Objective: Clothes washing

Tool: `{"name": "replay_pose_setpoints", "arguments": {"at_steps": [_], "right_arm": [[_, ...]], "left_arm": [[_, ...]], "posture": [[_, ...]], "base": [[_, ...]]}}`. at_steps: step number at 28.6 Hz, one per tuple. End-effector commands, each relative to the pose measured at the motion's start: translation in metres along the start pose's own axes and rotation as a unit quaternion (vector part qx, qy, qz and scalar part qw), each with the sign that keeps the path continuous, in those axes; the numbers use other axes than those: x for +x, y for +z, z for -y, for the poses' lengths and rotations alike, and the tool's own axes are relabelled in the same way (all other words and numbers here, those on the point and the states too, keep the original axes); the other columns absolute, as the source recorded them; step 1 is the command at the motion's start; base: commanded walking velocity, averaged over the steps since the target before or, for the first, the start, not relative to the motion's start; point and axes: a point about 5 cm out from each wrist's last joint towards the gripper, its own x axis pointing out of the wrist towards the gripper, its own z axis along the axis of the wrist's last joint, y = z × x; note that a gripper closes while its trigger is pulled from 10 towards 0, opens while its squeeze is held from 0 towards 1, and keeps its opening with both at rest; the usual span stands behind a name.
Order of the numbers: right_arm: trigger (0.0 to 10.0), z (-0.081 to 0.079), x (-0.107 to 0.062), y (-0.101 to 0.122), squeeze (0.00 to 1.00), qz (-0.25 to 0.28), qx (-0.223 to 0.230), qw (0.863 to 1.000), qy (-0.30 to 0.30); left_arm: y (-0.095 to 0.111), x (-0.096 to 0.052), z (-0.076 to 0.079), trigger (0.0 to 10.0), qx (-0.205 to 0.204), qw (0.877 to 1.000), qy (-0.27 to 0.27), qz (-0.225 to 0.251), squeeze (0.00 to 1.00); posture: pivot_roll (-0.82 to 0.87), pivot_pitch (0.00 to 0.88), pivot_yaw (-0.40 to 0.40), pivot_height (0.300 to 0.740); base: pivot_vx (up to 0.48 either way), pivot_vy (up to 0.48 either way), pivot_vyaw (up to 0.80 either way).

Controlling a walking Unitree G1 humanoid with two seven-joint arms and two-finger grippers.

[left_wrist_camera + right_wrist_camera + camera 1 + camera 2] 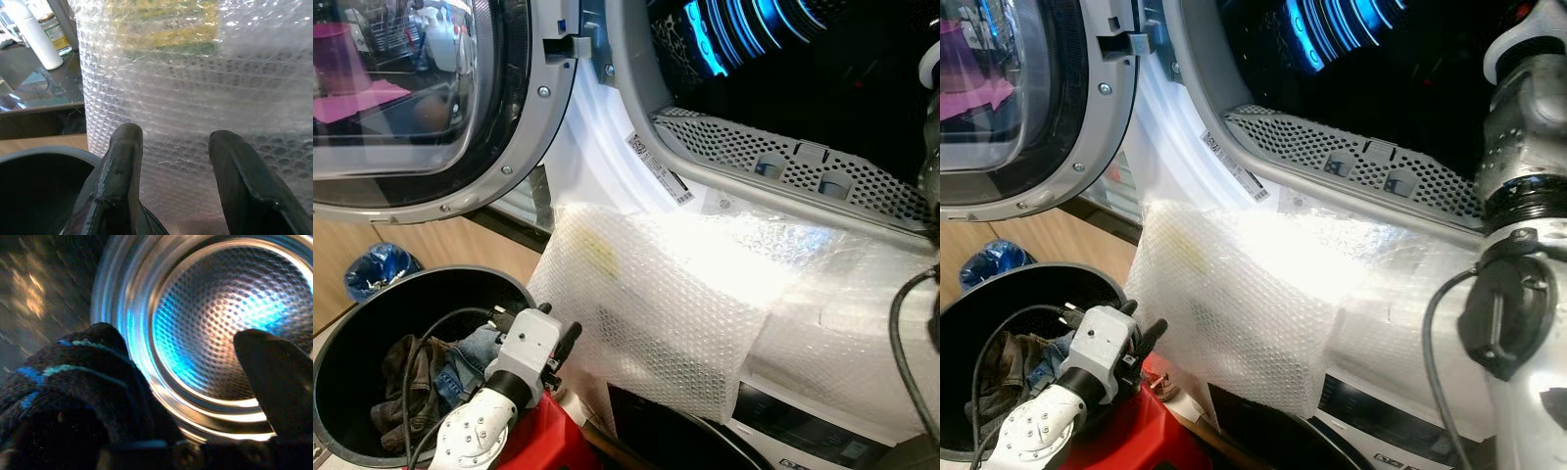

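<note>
The right gripper [195,396] was seen inside the mouth of the washing machine, pointed at the blue-lit perforated drum [220,323], with a dark knitted garment [63,391] striped in blue and pale green draped over one of its fingers; the other finger [279,382] stood apart and bare, so the cloth appeared to be hung on a single finger rather than pinched between two, and the grip was judged loose or already let go. The right arm [1518,196] was seen reaching over the perforated lint panel [1351,157] at the machine's opening. The left gripper [171,161] was held with its fingers spread and nothing between them, close in front of the bubble wrap [656,304] that was draped over the machine's front, just above the rim of the black laundry bucket [342,343]. In that bucket, below and behind the left gripper, more clothes [431,382], denim and brown cloth, were left to be loaded. The round glass door [411,98] was swung open to the left. The main risk was judged to be the knitted garment being snagged on the finger and dragged back out when the arm is withdrawn, or being dropped on the rim rather than deep in the drum. The bubble wrap could also be caught by the spread left fingers.
</note>
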Motion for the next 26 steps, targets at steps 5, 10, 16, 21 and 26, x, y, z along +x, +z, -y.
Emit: {"name": "replay_pose_setpoints", "arguments": {"at_steps": [5,10,16,21,26], "right_arm": [[10.0,0.012,-0.019,0.006,0.0,0.083,0.146,0.985,0.04],[10.0,-0.009,-0.04,0.003,0.0,0.091,0.167,0.973,0.134],[10.0,-0.019,-0.037,0.001,0.0,0.069,0.155,0.97,0.172],[10.0,-0.051,-0.033,-0.007,0.0,0.015,0.132,0.945,0.297],[10.0,-0.023,0.005,-0.007,0.0,-0.021,0.081,0.996,0.018]], "left_arm": [[0.002,-0.002,0.002,10.0,-0.02,1.0,-0.008,0.008,0.0],[0.002,0.001,0.004,10.0,-0.024,1.0,-0.013,0.011,0.0],[0.004,0.005,0.005,10.0,-0.022,0.999,-0.018,0.015,0.0],[0.004,0.005,0.005,10.0,-0.022,1.0,-0.014,0.017,0.0],[0.004,0.006,0.004,10.0,-0.021,1.0,-0.008,0.018,0.0]], "posture": [[0.1,0.11,0.012,0.74],[0.07,0.106,0.018,0.74],[0.08,0.099,0.006,0.74],[0.09,0.09,-0.005,0.74],[0.09,0.08,-0.012,0.74]], "base": [[0.0,0.0,0.0],[0.0,0.0,0.0],[0.0,0.0,0.0],[0.0,0.0,0.0],[0.0,0.0,0.0]]}}
